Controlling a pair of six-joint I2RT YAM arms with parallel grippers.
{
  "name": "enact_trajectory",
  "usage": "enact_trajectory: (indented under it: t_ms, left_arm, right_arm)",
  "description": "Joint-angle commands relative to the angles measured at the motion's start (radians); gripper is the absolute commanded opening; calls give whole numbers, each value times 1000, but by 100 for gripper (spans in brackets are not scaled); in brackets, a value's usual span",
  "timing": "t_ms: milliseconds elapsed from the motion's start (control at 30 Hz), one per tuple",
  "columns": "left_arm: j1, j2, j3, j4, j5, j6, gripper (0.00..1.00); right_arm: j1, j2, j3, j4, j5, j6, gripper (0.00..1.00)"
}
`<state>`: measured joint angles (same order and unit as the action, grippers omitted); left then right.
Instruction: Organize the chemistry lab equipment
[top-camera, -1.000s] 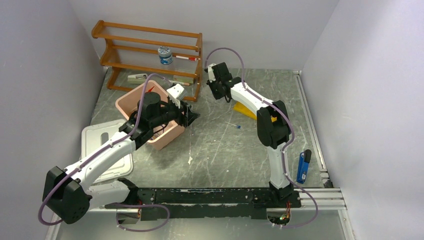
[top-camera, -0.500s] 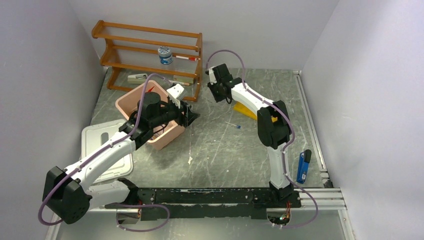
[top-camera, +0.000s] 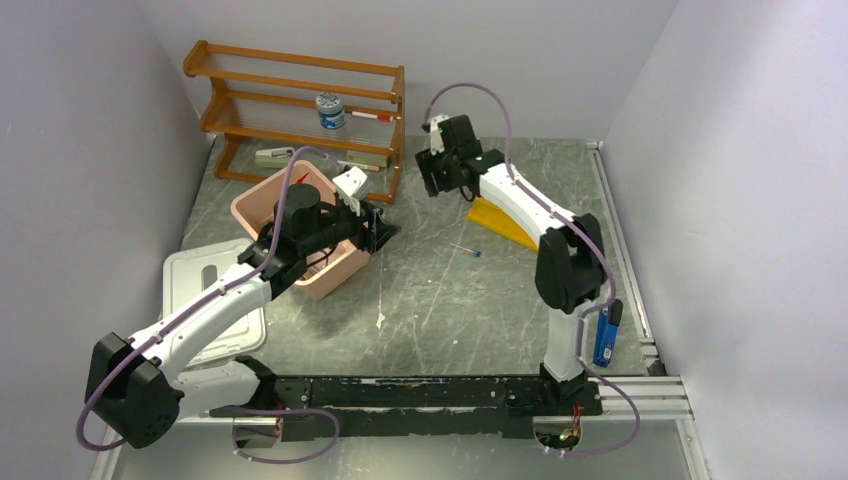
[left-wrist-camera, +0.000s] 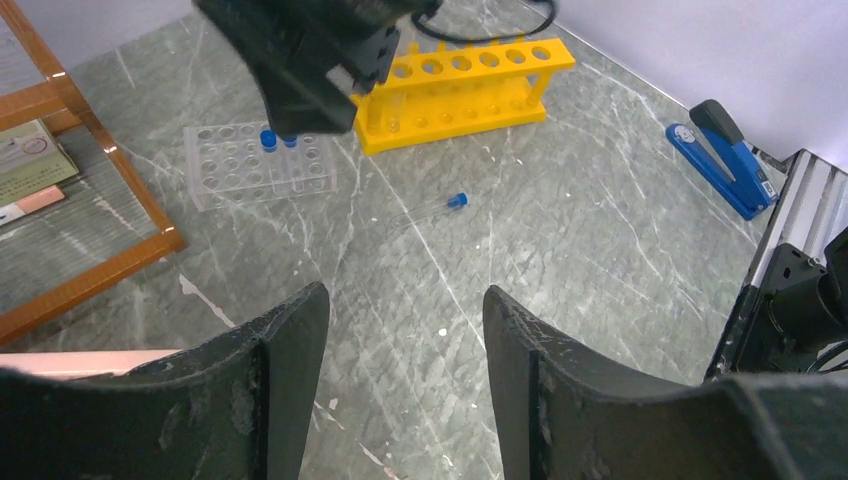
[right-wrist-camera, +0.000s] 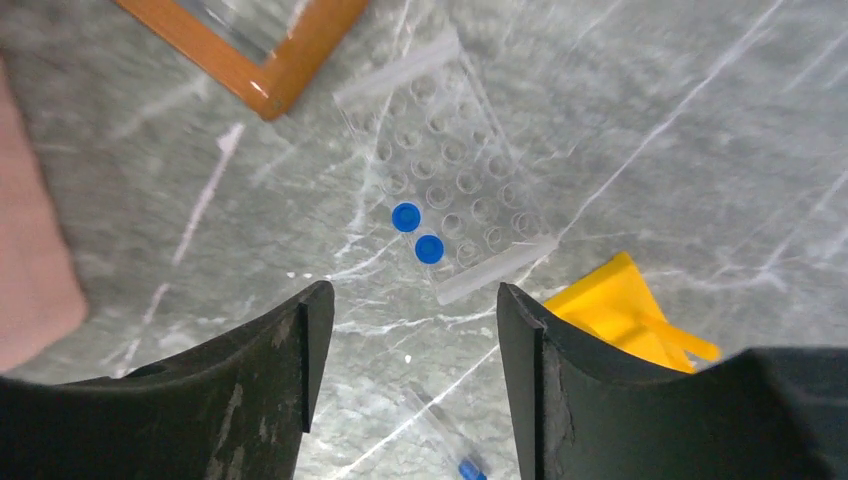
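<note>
Stone-patterned grey tabletop (top-camera: 420, 300) carries everything; nearest on the left a white moulded plastic lid (top-camera: 215, 295) lies flat, and nearest on the right a blue hand tool (top-camera: 603, 335) lies with its long axis running near to far beside the metal rail; the left gripper (left-wrist-camera: 402, 310) hovers by the right corner of a pink plastic bin (top-camera: 262, 205), its black jaws well apart with only bare stone between them; the arm hides most of what the bin holds; in mid-table a loose blue-capped tube (left-wrist-camera: 432, 209) lies flat, thin and clear, its long axis roughly left to right in the overhead view, cap end to the right and slightly nearer; beyond it the yellow rack (left-wrist-camera: 460, 90), glossy plastic with a row of round holes on top, runs diagonally from far left to near right, partly under the right arm; just beside its left end sits a clear rack (right-wrist-camera: 470, 170), a transparent block with a grid of round wells, and two capped tubes (right-wrist-camera: 417, 232) stand upright in neighbouring wells near one edge, caps up; the right gripper (right-wrist-camera: 414, 300) hangs above this block pointing down, jaws wide and holding nothing; farthest back on the left a wooden shelf (top-camera: 300, 135) of orange-brown rails carries a small round jar (top-camera: 330, 110) with a blue and white label, and a thin red-tipped stick (top-camera: 372, 117) lies beside it
</note>
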<state>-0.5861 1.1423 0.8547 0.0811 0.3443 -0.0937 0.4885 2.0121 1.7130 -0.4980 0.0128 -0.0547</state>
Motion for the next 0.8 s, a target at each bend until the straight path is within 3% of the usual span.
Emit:
enact_trajectory:
  t_ms: [0,233,433,567,700,767]
  left_arm:
    - [-1,-24,-19,70,2,-19,64]
    - [-1,-20,18,52,-2,-65,71]
    - [-1,-5,89,10,-1,-80,73]
    - [-1,10,126,3,2,-95,73]
    - [-1,22,145,6,21,-110,73]
    - [-1,23,153,-2,19,-109,73]
  right_arm:
    - [-14,-154,-50,40,31,76,65]
    - [-13,-332,-328,56,16,109,65]
    - [-13,-370,-512,69,-80,-37,62]
    - [-16,-343,-520,68,-20,-91,55]
    - [-29,-296,-502,42,19,-132,40]
    - [-34,-274,-490,24,-4,-160,39]
